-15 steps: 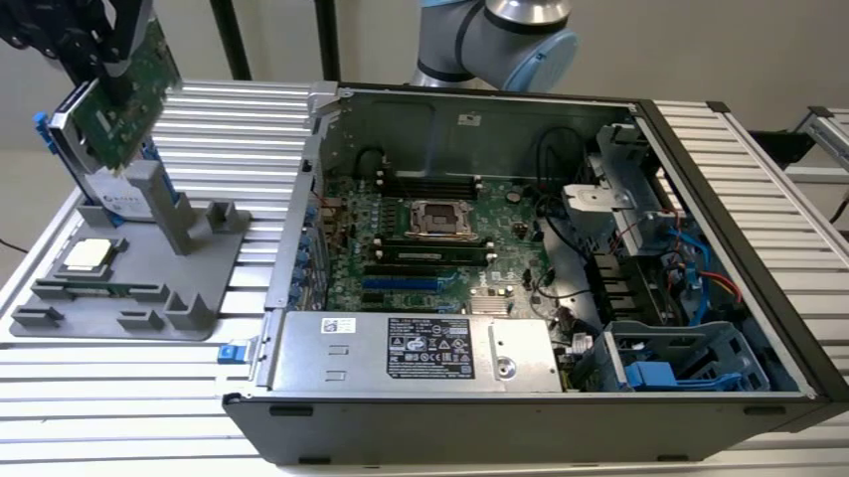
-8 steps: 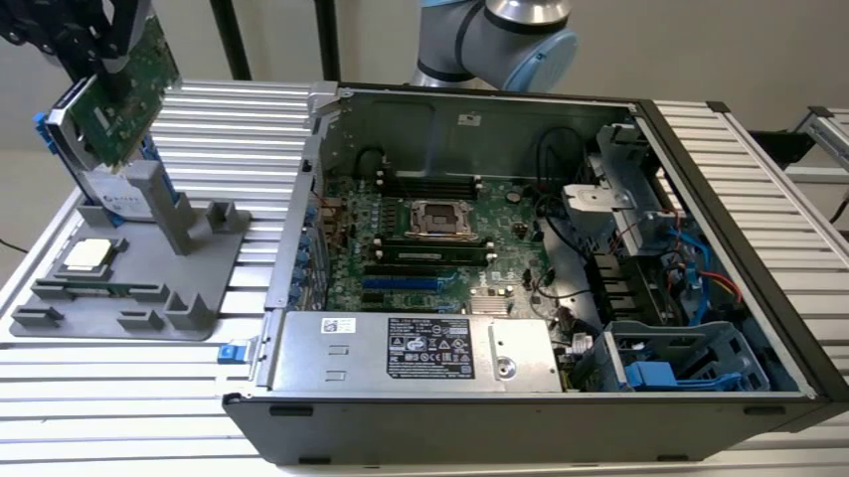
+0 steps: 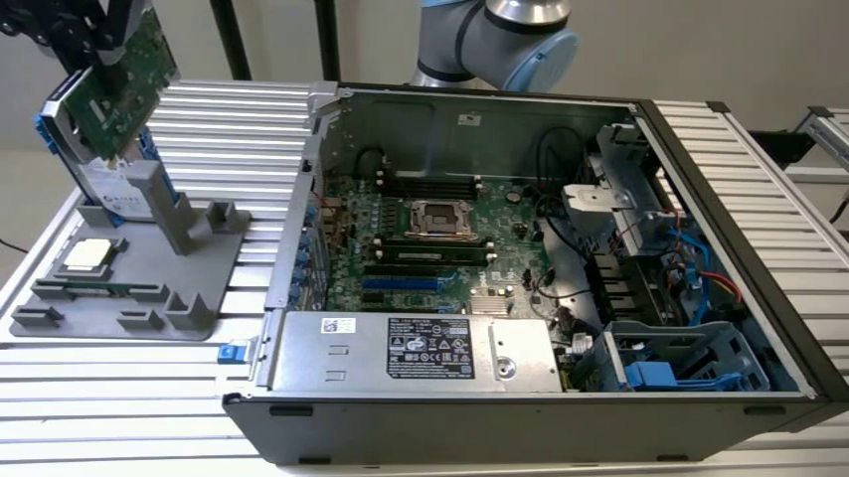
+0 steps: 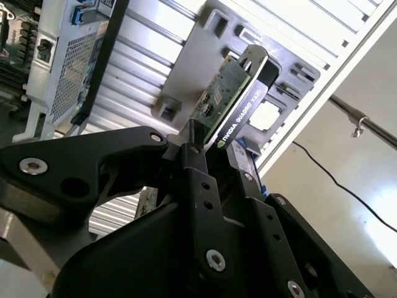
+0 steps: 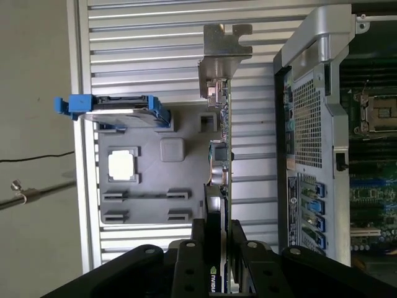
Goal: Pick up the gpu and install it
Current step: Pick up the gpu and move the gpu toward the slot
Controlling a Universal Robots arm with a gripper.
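Observation:
The gpu (image 3: 130,84), a green circuit board with a black cooler, hangs tilted in the air above the grey holder tray (image 3: 133,298) at the exterior view's left. My gripper (image 3: 109,42) is shut on its upper edge. Both wrist views show the card edge-on between the black fingers (image 5: 200,233). The gpu (image 5: 221,124) carries a silver end bracket (image 5: 226,46) at its far end. In the second wrist view the gpu (image 4: 231,102) sticks out from the gripper (image 4: 214,152) over the tray. The open computer case (image 3: 690,179) lies at the exterior view's right of the tray.
A silver hard drive in a blue frame (image 3: 109,194) stands in the tray beneath the card, with a square CPU chip (image 3: 86,255) lying next to it. Inside the case are the motherboard (image 3: 438,248), a power supply (image 3: 412,348) and blue drive bays (image 3: 677,368).

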